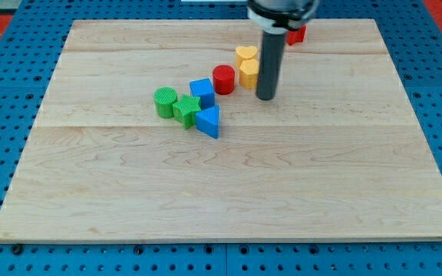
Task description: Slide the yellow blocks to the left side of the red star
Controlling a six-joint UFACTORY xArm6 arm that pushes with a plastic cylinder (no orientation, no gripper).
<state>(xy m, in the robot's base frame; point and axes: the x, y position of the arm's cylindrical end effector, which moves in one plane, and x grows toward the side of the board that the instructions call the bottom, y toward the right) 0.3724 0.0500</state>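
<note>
Two yellow blocks sit together above the board's middle: a yellow heart (245, 54) and, just below it, a yellow hexagon-like block (249, 73). The red star (296, 34) is at the view's top, partly hidden behind the rod. A red cylinder (223, 79) stands just left of the yellow blocks. My tip (266, 96) rests on the board right beside the lower yellow block, at its right and slightly below it.
A blue cube (202, 91), a blue triangle (209, 120), a green cylinder (165, 101) and a green star (186, 110) cluster left of the red cylinder. The wooden board (221, 184) lies on a blue pegboard.
</note>
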